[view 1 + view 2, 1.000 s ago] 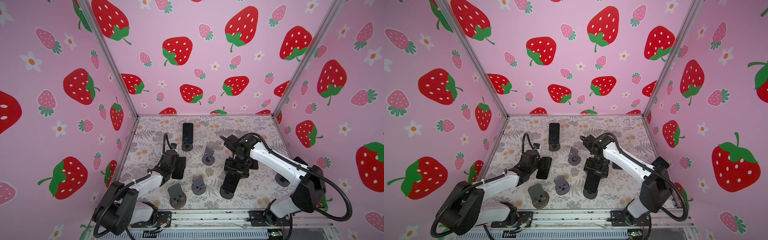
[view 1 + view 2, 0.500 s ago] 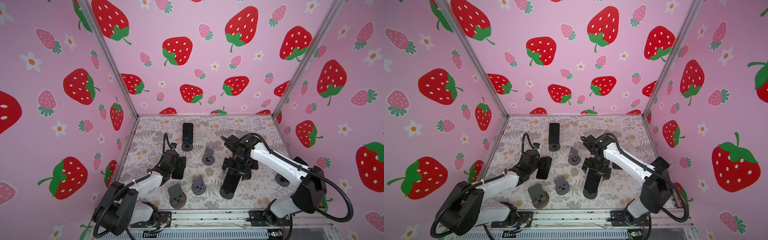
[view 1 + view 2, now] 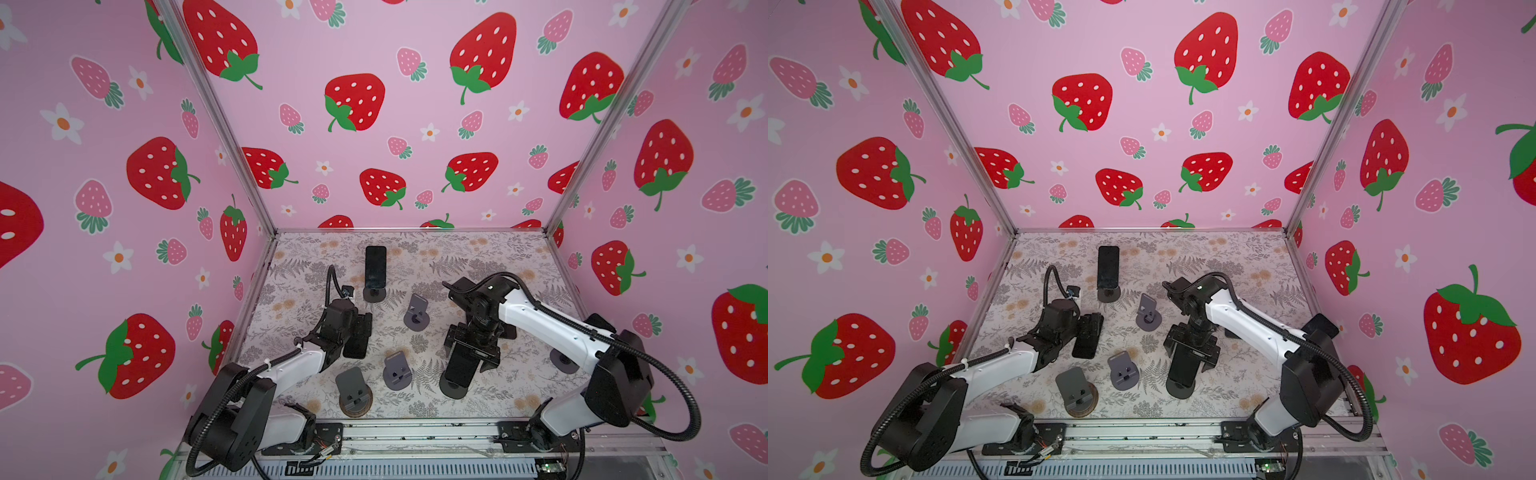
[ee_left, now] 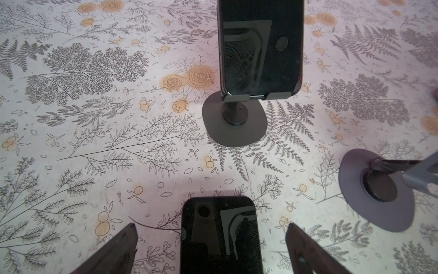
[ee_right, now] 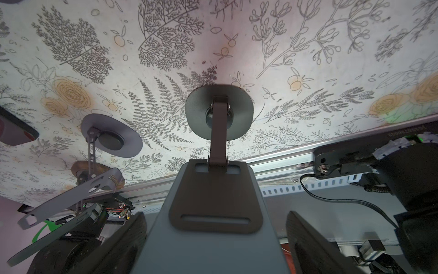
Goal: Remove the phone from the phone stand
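Observation:
A dark phone leans on a phone stand with a round base at the front right of the table. My right gripper stands open around it. In the right wrist view its fingers flank the phone's grey back, with a gap on one side. Another phone stands on a stand at the back. My left gripper is open over a third phone that lies flat on the table, between the fingers without touching them.
Empty grey stands sit mid-table, front centre and front left; the one under the right arm holds a dark phone. Pink walls close in three sides. A metal rail runs along the front edge.
The right gripper's jaws spread wide around the phone on the front stand, then came in a little, and the gripper dropped slightly. The left arm has not moved.

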You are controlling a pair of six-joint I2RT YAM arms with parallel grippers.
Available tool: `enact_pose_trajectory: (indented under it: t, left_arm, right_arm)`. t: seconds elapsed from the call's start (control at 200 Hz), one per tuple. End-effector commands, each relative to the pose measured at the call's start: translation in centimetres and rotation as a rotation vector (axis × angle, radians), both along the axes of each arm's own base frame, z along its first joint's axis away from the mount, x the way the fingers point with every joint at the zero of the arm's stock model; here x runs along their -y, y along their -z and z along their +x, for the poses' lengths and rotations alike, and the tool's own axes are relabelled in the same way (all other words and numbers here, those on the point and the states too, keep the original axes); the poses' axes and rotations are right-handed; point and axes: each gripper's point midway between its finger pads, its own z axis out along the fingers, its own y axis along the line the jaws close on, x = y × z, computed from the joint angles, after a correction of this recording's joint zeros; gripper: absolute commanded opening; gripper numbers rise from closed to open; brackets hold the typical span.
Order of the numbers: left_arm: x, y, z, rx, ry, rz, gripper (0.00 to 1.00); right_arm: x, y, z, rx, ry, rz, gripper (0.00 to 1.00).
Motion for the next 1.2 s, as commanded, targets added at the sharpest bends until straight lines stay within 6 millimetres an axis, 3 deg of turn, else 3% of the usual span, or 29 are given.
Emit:
enact_pose_trajectory:
  t: [0.0, 0.575, 1.011, 1.196]
  left_arm:
    - [0.7, -1.4, 0.7, 0.024, 0.015, -0.018, 0.98]
    - [0.6, -1.2, 0.8, 0.018, 0.013, -0.012, 0.98]
    - [0.8, -1.2, 0.8, 0.018, 0.02, -0.016, 0.98]
    - [0.5, -1.2, 0.9, 0.021, 0.012, 0.002, 0.98]
  right_arm:
    - [0.1, -0.1, -0.5, -0.024, 0.021, -0.015, 0.88]
    - [0.3, -0.5, 0.5, 0.002, -0.015, -0.056, 0.74]
    - [0.7, -1.8, 2.1, 0.133, -0.137, -0.031, 0.73]
    - [0.5, -3.6, 3.3, 0.219, -0.157, -0.009, 0.73]
